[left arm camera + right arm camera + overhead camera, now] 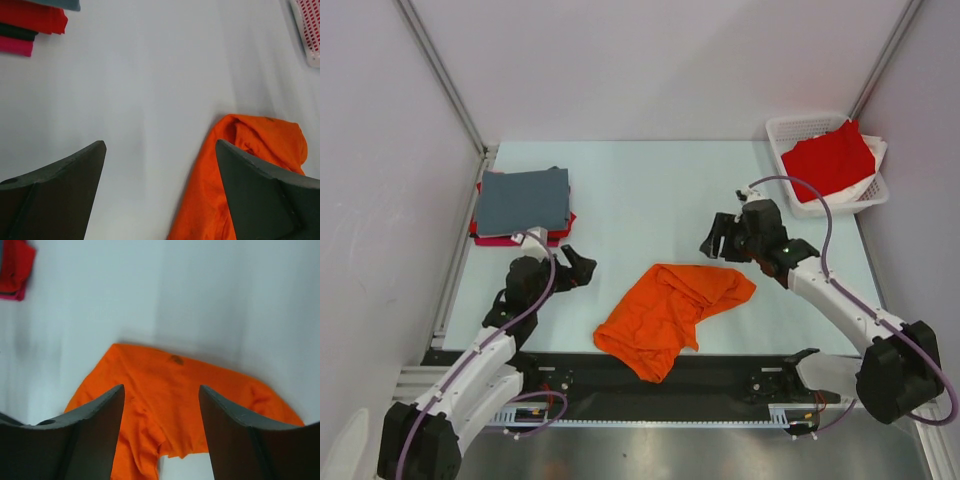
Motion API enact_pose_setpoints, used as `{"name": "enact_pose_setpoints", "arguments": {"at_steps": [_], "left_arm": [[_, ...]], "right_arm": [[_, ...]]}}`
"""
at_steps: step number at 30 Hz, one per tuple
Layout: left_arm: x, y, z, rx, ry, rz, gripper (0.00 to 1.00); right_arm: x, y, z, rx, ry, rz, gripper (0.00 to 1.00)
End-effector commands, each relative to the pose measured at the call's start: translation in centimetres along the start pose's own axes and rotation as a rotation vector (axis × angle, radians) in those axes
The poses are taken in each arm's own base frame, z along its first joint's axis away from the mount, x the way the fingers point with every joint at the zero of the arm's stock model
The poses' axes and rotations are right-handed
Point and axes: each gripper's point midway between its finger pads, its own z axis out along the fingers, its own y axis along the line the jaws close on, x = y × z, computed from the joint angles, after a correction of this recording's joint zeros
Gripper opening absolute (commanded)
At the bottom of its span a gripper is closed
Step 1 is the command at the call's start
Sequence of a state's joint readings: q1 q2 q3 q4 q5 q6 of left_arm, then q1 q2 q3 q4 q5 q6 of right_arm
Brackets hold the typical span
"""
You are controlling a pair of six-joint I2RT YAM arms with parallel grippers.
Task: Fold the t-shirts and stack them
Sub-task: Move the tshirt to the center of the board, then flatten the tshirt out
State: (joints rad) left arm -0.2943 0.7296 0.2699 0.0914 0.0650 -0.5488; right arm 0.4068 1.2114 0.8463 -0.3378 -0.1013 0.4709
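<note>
Orange t-shirt (670,315) lies crumpled on the bench (640,190), unfolded. Left claw (578,268) spread left of it, right claw (715,240) spread beyond it, likely flanking for a grab. Folded stack (523,202) sits far left.

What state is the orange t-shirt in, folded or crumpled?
Crumpled, not folded: the orange t-shirt lies bunched and wrinkled on the table, apart from the folded stack.

Orange shirt (670,310) crumpled — grey shirt (523,200) tops stack (498,238) — red shirt (828,158) in basket (798,127).
</note>
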Motion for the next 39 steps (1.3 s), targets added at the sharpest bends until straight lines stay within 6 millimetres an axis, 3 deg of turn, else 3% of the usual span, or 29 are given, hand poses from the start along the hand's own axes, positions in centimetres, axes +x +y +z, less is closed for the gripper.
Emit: {"name": "enact_pose_setpoints", "arguments": {"at_steps": [1,6,11,16,22,27,32,33,34,37,38,39], "left_arm": [[-0.5,-1.9,-0.5,0.043,0.038,-0.02,0.97],[3.3,-1.9,-2.4,0.029,0.173,-0.076,0.96],[7.4,-2.3,-4.3,0.042,0.305,-0.14,0.94],[10.3,-2.5,-5.2,0.045,0.401,-0.154,0.89],[13.3,-2.0,-5.7,-0.005,0.494,-0.138,0.86],[14.3,-1.8,-5.7,-0.026,0.52,-0.112,0.82],[15.9,-1.9,-5.6,-0.014,0.557,-0.119,0.66],[15.9,-2.3,-5.4,0.006,0.554,-0.123,0.61],[16.2,-2.3,-5.5,0.011,0.564,-0.124,0.49],[16.5,-2.5,-5.2,0.021,0.566,-0.124,0.33],[16.6,-2.4,-5.1,0.02,0.564,-0.126,0.23],[16.5,-2.7,-4.8,0.029,0.558,-0.129,0.17]], "right_arm": [[0.5,4.0,-0.7,-0.122,-0.012,-0.162,0.66],[4.8,6.3,0.7,-0.086,0.098,-0.294,0.68],[7.2,8.2,1.2,-0.13,0.161,-0.333,0.6],[9.6,9.9,0.8,-0.184,0.214,-0.341,0.61],[10.1,6.9,2.7,-0.021,0.211,-0.349,0.64],[9.6,4.9,5.4,0.13,0.2,-0.386,0.67],[9.1,4.4,7.3,0.206,0.197,-0.418,0.63],[9.5,3.9,7.9,0.227,0.21,-0.426,0.62],[9.4,3.8,8.1,0.239,0.209,-0.426,0.52],[9.2,3.1,8.5,0.282,0.198,-0.437,0.33],[9.0,2.9,8.4,0.295,0.186,-0.437,0.17],[8.8,2.9,8.3,0.298,0.176,-0.433,0.08]]}}
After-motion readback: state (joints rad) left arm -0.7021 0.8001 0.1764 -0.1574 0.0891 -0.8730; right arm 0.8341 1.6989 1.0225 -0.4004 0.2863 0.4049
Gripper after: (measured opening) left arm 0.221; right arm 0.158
